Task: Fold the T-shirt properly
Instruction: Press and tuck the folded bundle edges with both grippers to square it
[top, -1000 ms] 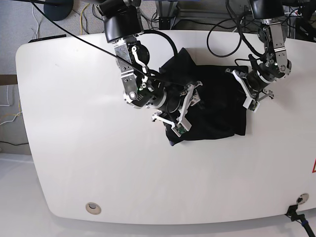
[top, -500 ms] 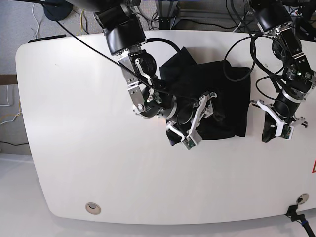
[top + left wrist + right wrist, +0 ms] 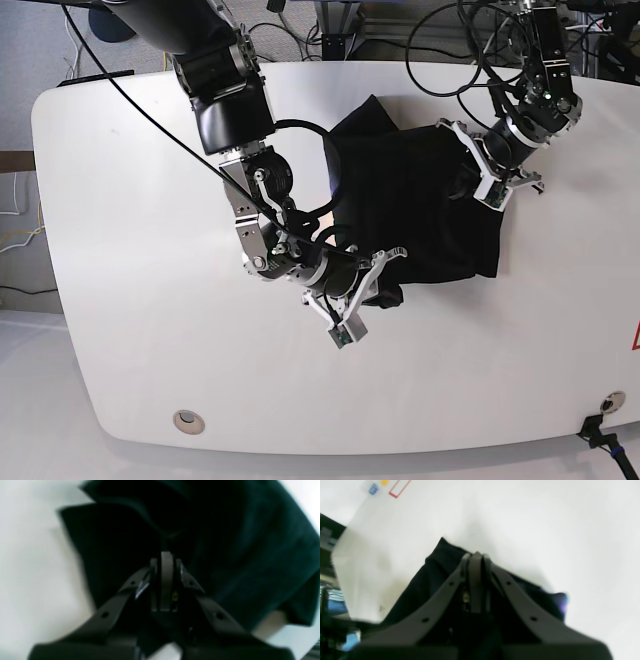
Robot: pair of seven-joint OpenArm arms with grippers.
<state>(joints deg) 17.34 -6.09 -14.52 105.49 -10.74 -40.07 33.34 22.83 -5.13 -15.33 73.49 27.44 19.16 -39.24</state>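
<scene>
The black T-shirt [image 3: 420,200] lies bunched and partly folded on the white table [image 3: 150,300], right of centre. My right gripper [image 3: 365,300] is at its lower left corner, shut, with a wad of the cloth on it. In the right wrist view the fingers [image 3: 476,553] are closed and the black cloth [image 3: 432,580] hangs under them. My left gripper [image 3: 487,180] is at the shirt's upper right edge. In the left wrist view it [image 3: 166,553] is shut, its tips in a fold of the cloth [image 3: 250,555]. The orange tag is hidden.
Black cables [image 3: 450,60] loop over the table's far edge behind the shirt. A round grommet [image 3: 187,421] sits near the front left edge. A red-outlined sticker [image 3: 400,487] shows on the table in the right wrist view.
My right gripper has drawn back to the shirt's lower left corner, pulling cloth with it. My left gripper swung out to the right, off the shirt, then came back to its upper right edge.
</scene>
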